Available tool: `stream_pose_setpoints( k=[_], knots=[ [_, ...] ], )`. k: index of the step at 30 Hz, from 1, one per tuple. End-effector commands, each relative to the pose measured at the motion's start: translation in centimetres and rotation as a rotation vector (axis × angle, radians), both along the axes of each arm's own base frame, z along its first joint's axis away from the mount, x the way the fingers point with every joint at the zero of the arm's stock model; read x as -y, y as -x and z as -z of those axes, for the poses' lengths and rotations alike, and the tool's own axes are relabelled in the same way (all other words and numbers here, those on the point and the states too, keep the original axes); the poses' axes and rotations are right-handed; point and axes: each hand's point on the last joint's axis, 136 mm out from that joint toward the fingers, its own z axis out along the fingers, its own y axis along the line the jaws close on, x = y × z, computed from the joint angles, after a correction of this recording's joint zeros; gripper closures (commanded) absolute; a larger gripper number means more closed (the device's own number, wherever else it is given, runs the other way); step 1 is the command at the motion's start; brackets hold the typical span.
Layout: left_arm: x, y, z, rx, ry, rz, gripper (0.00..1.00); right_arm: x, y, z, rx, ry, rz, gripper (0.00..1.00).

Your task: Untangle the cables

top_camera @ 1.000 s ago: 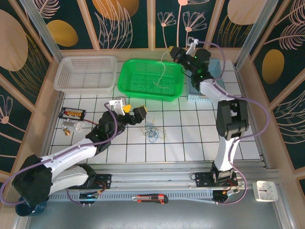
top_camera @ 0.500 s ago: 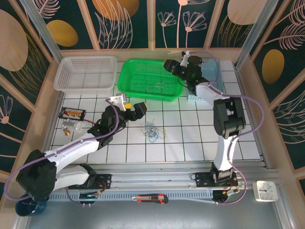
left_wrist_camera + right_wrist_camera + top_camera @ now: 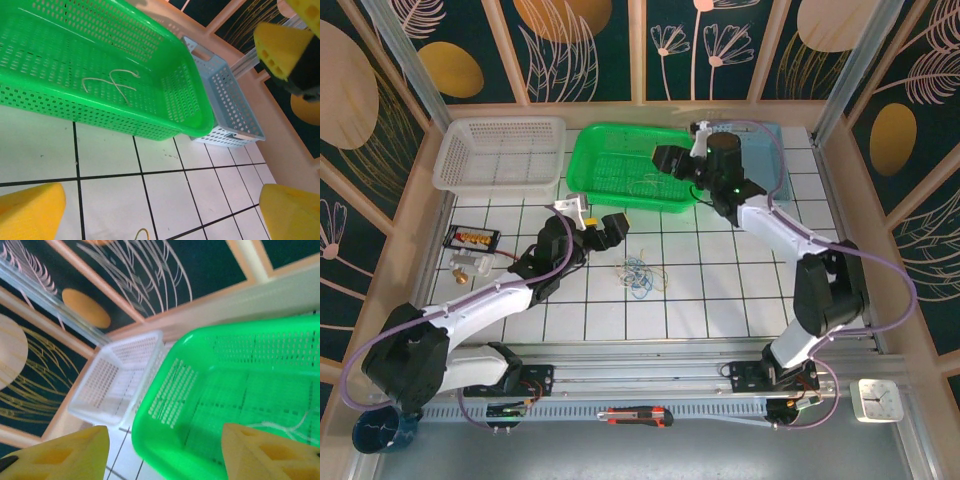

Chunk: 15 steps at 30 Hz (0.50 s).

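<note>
- Several cables (image 3: 638, 275) sat tangled on the table (image 3: 740, 290) near our wide left tool (image 3: 603, 228).
- Right tool (image 3: 672, 160), parted and empty, hung over the green basket (image 3: 590, 165).
- We judged: pinch one outer loop, lift slowly.

Bright, even overhead light, soft short shadows. Top view sharp. Right wrist view soft, green basket (image 3: 175, 390) oversaturated. Left wrist view crisp.

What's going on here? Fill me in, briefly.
Two robot arms are working on a tangle of thin cables on the white tiles. Two pale cables lie loose in the green basket, and the right gripper is open and empty over that basket. The left gripper hovers open near the tangle, holding nothing.
</note>
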Motion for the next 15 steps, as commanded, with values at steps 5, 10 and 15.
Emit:
stream_pose_setpoints(
  k=[5, 10, 15],
  knots=[
    [0.2, -0.2, 0.1, -0.013, 0.01, 0.011, 0.01, 0.9, 5.2, 3.2, -0.079, 0.055, -0.037, 0.39],
    [-0.3, 0.0, 0.4, -0.034, 0.005, -0.006, 0.01, 1.7, 6.8, 5.2, -0.114, 0.094, -0.021, 0.4],
    [-0.7, -0.1, 0.4, -0.041, -0.009, -0.021, 0.01, 1.8, 7.7, 6.6, -0.135, 0.134, -0.042, 0.4]
  ],
)
